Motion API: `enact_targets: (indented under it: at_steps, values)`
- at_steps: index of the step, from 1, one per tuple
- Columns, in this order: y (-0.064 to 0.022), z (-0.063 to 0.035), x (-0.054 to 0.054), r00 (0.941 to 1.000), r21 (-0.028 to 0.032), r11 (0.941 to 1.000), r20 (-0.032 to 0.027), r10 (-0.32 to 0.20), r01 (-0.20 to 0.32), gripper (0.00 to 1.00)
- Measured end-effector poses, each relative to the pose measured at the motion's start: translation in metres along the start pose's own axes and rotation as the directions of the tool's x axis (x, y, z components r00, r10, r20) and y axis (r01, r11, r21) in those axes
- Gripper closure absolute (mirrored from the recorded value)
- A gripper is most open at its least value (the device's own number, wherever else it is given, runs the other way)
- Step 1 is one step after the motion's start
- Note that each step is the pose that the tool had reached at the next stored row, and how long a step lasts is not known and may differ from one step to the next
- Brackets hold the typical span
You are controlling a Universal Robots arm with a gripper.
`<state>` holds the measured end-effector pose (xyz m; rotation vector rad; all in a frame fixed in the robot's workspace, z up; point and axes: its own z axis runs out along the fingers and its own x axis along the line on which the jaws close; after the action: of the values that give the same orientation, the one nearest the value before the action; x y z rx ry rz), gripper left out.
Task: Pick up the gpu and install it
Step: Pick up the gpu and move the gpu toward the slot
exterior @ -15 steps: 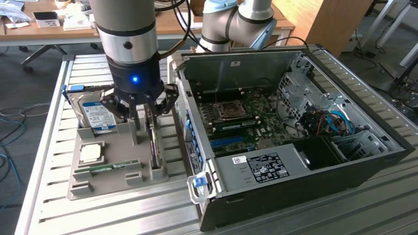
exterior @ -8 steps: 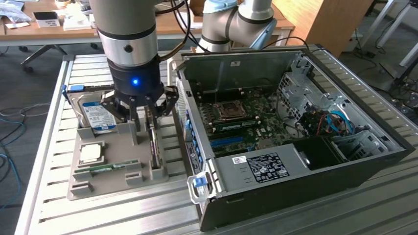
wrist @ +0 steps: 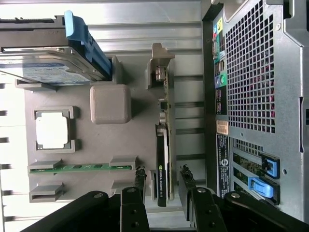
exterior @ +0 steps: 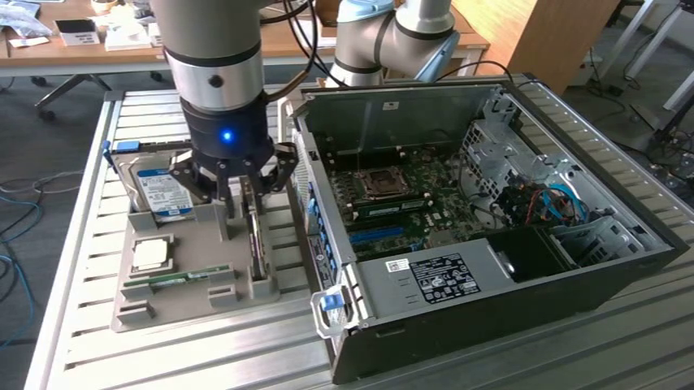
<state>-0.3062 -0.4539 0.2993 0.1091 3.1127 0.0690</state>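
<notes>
1. The black robot gripper [wrist: 163, 180] has its jaws spread wide on either side of the card, with a gap on each side. It holds nothing.
2. The gpu [wrist: 162, 154], a thin dark circuit card, stands on edge in a slot of the grey plastic tray [wrist: 110, 104].
3. The card is probably light, stiff and fragile, best pinched on its flat faces.
4. The wrist points straight down. In the exterior view, the open dark metal computer case [exterior: 542, 313] sits at three o'clock from the tray.

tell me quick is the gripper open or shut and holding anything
Gripper: open, a finger on each side of the upright gpu, holding nothing.
</notes>
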Motion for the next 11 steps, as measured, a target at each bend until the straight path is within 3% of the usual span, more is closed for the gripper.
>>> enact_targets:
  at_steps: [11]
  values:
    - [0.0001, 0.0004, -0.0015, 1.0, 0.0, 1.0, 0.0, 0.0, 0.0, 0.58]
